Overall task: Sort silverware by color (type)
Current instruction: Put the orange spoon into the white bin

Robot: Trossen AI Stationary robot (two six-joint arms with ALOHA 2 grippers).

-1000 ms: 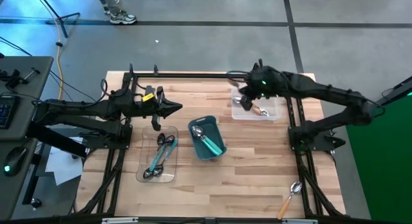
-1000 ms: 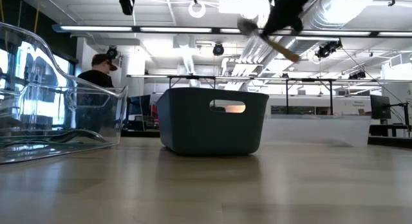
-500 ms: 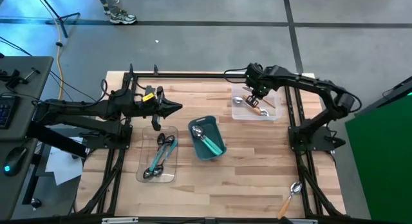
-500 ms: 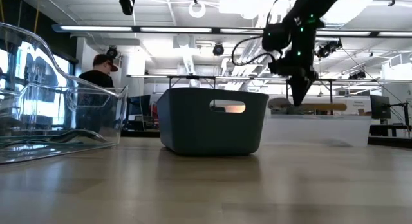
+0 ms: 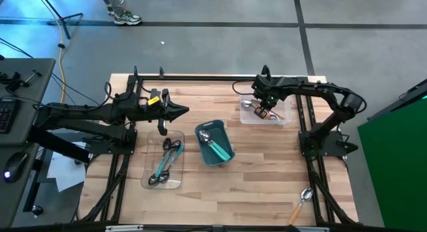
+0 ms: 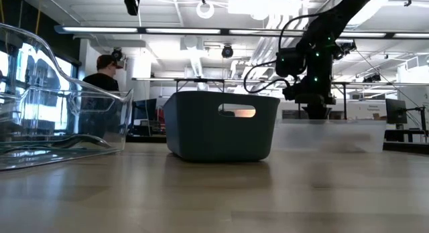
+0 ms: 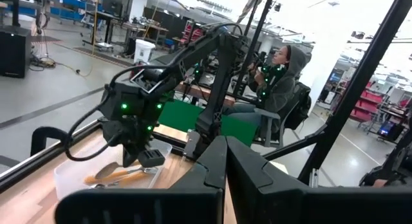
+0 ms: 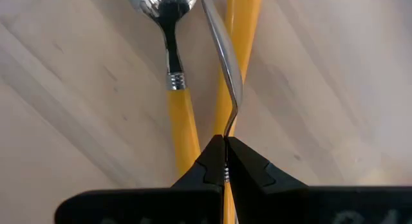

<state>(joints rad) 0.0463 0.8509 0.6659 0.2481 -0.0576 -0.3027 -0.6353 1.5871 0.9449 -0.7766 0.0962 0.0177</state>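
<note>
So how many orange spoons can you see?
4: three in the clear tray under the right gripper, shown in its wrist view; one on the table's near-right corner. More may be hidden.

This is a robotics lab or industrial workshop hall. The pale wooden tabletop [image 5: 220, 185] sits in a black metal frame on a grey concrete floor [image 5: 213, 32] marked with dark lines. Beyond it the low view shows a high open ceiling with white ventilation ducts [image 6: 268, 5], strip lights and hanging cameras. Other workstations with black frames fill the hall, with blue storage racks [image 7: 71, 5] at the back. A person in a grey hooded top [image 7: 273, 82] sits at another rig, and a green screen [image 5: 393, 165] stands beside the table.
</note>
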